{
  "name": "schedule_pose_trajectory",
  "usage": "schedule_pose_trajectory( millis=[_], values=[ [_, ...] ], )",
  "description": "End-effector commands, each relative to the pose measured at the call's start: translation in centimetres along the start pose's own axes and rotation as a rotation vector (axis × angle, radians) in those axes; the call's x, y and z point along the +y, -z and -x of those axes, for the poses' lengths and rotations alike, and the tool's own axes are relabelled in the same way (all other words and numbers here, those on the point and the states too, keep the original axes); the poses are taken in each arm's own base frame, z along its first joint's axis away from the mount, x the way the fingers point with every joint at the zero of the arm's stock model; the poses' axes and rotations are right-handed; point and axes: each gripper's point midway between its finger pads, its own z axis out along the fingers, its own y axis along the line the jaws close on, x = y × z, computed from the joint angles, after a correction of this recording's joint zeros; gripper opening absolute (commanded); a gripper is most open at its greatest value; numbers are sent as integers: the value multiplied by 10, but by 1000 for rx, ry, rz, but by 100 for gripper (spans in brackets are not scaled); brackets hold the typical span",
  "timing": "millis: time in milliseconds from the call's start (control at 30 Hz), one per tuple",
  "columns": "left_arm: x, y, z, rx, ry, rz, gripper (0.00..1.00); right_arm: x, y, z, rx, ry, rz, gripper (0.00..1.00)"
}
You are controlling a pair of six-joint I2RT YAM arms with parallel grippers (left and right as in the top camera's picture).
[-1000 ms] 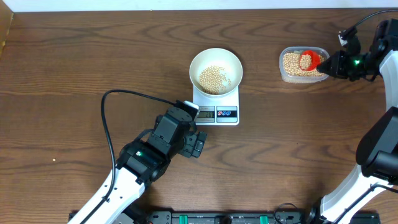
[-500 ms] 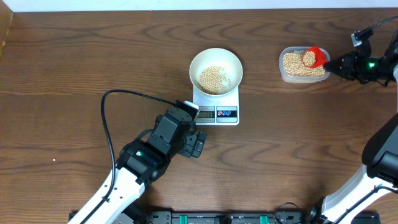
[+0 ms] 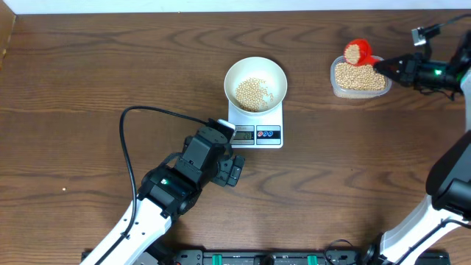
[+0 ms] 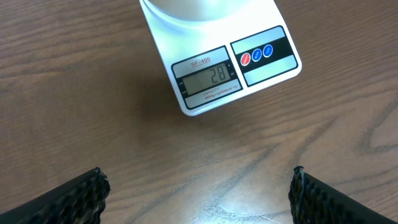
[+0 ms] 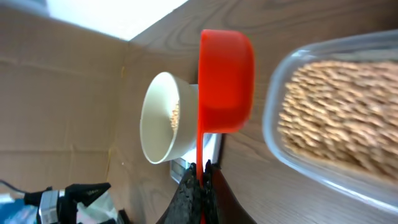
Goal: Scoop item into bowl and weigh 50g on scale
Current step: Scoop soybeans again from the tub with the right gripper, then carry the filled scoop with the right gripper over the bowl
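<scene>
A white bowl (image 3: 255,79) holding some tan beans (image 3: 253,92) stands on the white scale (image 3: 256,126). In the left wrist view the scale (image 4: 267,68) displays 28 and the bowl's underside (image 4: 193,7) shows at the top. My right gripper (image 3: 386,65) is shut on the handle of a red scoop (image 3: 358,51) filled with beans, held at the upper left corner of the clear tub (image 3: 360,78) of beans. The right wrist view shows the scoop (image 5: 225,81), the tub (image 5: 336,118) and the bowl (image 5: 163,118). My left gripper (image 3: 234,171) is open and empty, just in front of the scale.
A black cable (image 3: 140,118) loops in the air left of my left arm. A cardboard wall (image 5: 56,93) stands at the table's left end. The table's far edge runs along the top of the overhead view.
My right gripper has lifted the red scoop, filled with beans, out of the tub and moved it up and left to the tub's corner. The left arm has not moved.
</scene>
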Motion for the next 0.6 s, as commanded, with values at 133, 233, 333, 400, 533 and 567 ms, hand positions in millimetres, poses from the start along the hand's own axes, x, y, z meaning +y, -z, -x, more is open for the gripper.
schedule_pose_trajectory(
  millis=[133, 233, 333, 400, 533, 567],
  values=[
    [0, 1, 3, -8, -4, 6, 95, 62, -46, -2, 62, 131, 125, 1],
    [0, 1, 3, -8, -4, 6, 95, 76, -64, -8, 95, 156, 148, 1],
    [0, 1, 3, -8, -4, 6, 95, 88, -81, -18, 137, 178, 162, 1],
    [0, 1, 3, -8, -4, 6, 95, 96, -92, -25, 164, 193, 171, 1],
    [0, 1, 3, -8, -4, 6, 95, 105, -115, -42, 224, 231, 139, 1],
    [0, 1, 3, -8, -4, 6, 95, 105, -119, -44, 234, 238, 130, 1]
  ],
)
